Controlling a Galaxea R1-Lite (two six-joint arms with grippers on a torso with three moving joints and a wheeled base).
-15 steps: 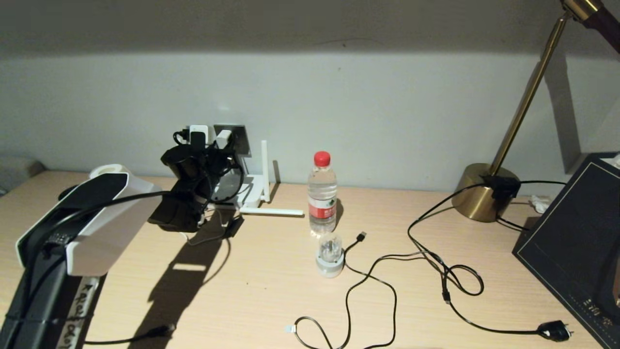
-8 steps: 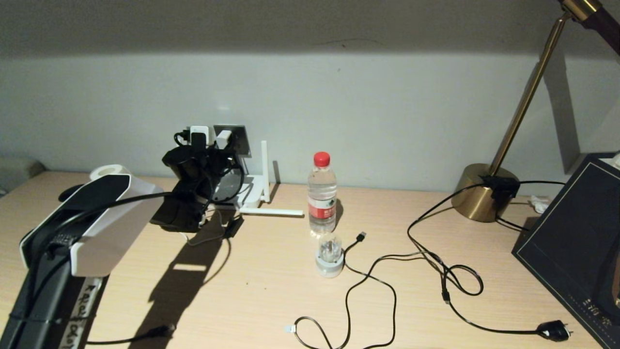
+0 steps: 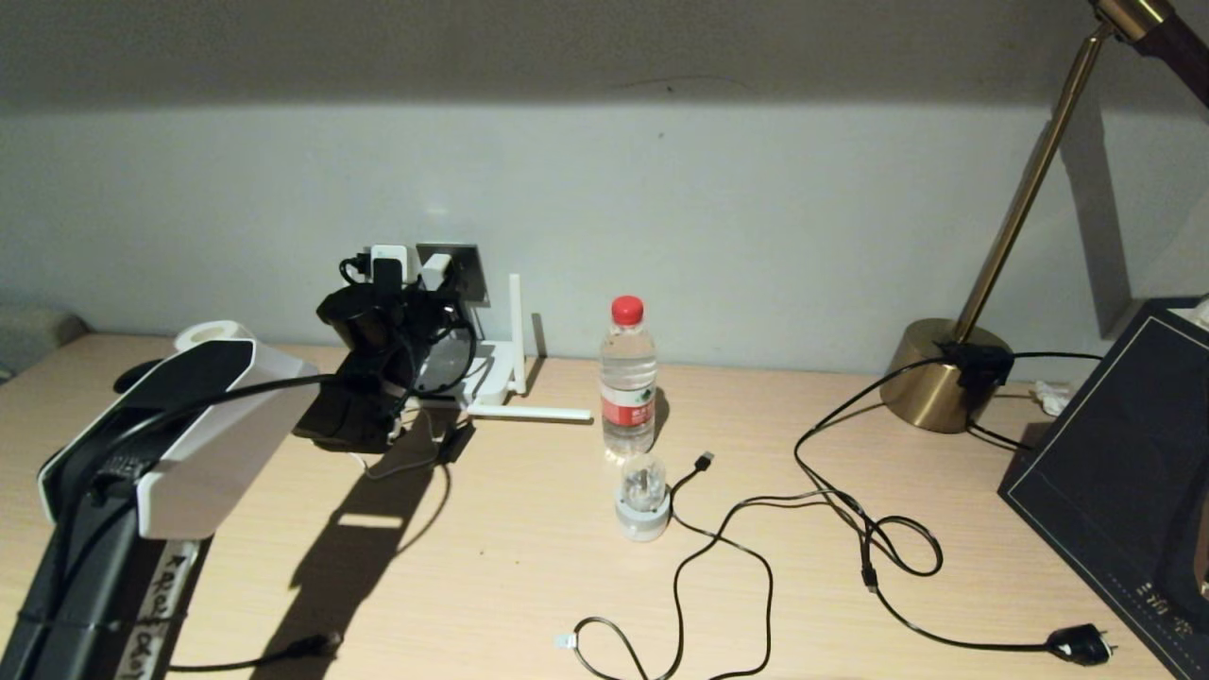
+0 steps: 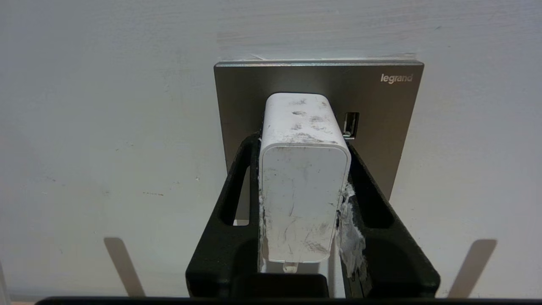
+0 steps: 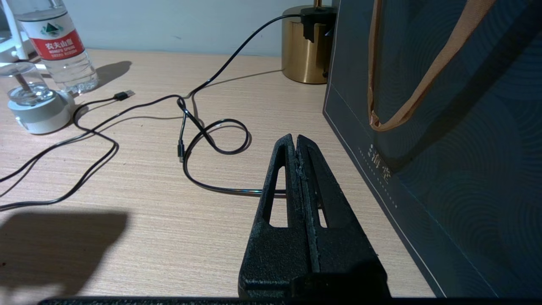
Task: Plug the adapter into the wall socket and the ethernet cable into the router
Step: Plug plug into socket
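The small white boxy adapter (image 4: 302, 182) is held between the 2 black fingers (image 4: 237, 199) of the left gripper (image 4: 302, 169), which is clamped on its sides, and its far end is pressed against the square grey metallic wall socket (image 4: 381, 127). From the left wrist view the adapter body appears to meet the plate, though whether the pins are fully seated cannot be told.

In the head view the left gripper (image 3: 378, 312) is seen at the wall socket (image 3: 468, 269), and the flat white router (image 3: 496, 373) with its slim white stick antennas lies on the light wooden desk (image 3: 491, 548) directly below the socket. The clear plastic water bottle with a red cap (image 3: 628, 378) stands to the right of the socket, and the brass lamp base (image 3: 940, 373) stands far to its right.

The right gripper (image 5: 296, 152) is parked well to the right of the socket, beside a dark gift bag (image 5: 444, 127), with its fingers pressed together on nothing.

The step in hand is judged to be the first: seating the adapter. A release is called for next, then a straight withdrawal, so that the plug is not levered out. The ethernet cable cannot be identified with certainty among the black cords; the second step is judged not yet begun.
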